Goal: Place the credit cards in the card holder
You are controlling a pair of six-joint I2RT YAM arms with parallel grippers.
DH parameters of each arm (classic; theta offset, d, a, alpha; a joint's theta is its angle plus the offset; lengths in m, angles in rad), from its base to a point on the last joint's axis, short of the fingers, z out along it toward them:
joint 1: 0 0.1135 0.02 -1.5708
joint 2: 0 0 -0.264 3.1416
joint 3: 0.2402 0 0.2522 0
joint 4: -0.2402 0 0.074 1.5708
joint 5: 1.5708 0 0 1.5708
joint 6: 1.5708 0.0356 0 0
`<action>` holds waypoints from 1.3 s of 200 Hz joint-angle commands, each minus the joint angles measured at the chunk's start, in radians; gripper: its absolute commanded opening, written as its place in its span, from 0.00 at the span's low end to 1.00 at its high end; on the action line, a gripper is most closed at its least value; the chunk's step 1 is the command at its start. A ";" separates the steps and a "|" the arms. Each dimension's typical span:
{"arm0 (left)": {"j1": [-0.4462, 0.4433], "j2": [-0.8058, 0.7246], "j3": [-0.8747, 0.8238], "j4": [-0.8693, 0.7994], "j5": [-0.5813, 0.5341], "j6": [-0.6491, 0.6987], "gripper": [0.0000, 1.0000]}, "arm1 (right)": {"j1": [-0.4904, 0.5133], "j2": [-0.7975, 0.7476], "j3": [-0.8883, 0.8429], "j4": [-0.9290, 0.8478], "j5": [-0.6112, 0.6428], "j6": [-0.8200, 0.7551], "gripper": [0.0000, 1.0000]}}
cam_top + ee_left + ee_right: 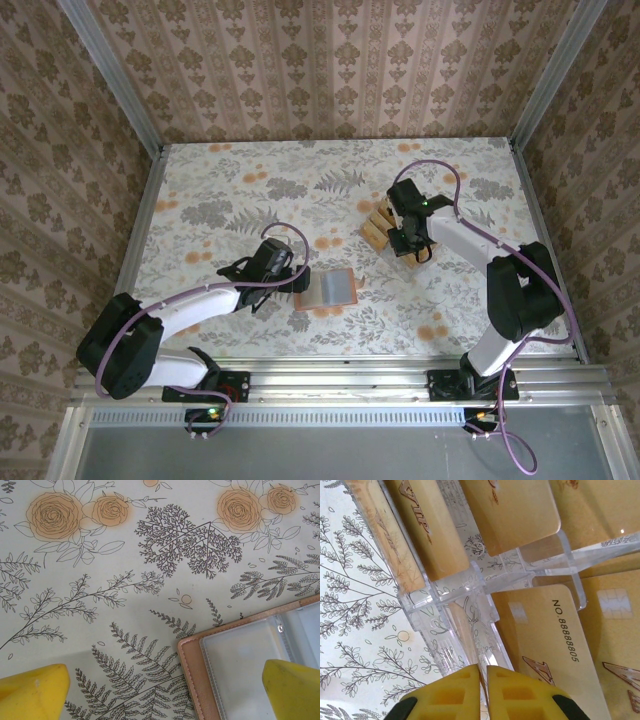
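Right gripper (484,697): yellow fingers (520,695) pinched almost together. A thin tan edge runs straight into the slit between them; it reads as one of the credit cards (520,510) taken edge-on. They are flat tan-gold rectangles with rounded corners and darker brown lettering.

The cards stand in the slots of a clear acrylic rack (485,575). Several lean in the upper slots. Just right of the fingers, more lie face-up, one printed "NO.88888805" (555,645) with a pale chip patch.

In the top view the right gripper (410,245) sits on the card cluster (376,230), up and to the right of the card holder (328,290) and well apart from it.

The card holder is a small reddish-brown leather-like folding wallet. It lies open and flat on the floral-print table cover (100,605), greyish inside (clear plastic sleeves, stitched tan rim).

Left gripper (162,680): fingers spread wide, holding nothing.
- One yellow tip (292,687) hangs over the card holder (240,675), above the sleeve near its corner; contact unclear.
- The other tip (30,695) is over bare cover, off the holder's edge.

From above, the left gripper (285,270) sits just left of the card holder, at its left edge.
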 commanded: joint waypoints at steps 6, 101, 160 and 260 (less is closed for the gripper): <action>0.002 -0.007 0.011 -0.011 0.011 0.022 1.00 | 0.013 0.017 0.023 -0.036 -0.008 -0.037 0.08; 0.002 -0.013 0.026 -0.029 0.019 0.034 1.00 | 0.024 -0.061 0.114 -0.066 -0.047 -0.111 0.00; 0.000 -0.013 0.039 -0.074 0.020 0.054 1.00 | 0.036 -0.167 0.141 -0.065 -0.135 -0.019 0.00; -0.046 -0.035 0.023 -0.132 -0.038 0.023 1.00 | 0.196 -0.279 -0.255 0.458 -0.437 0.466 0.00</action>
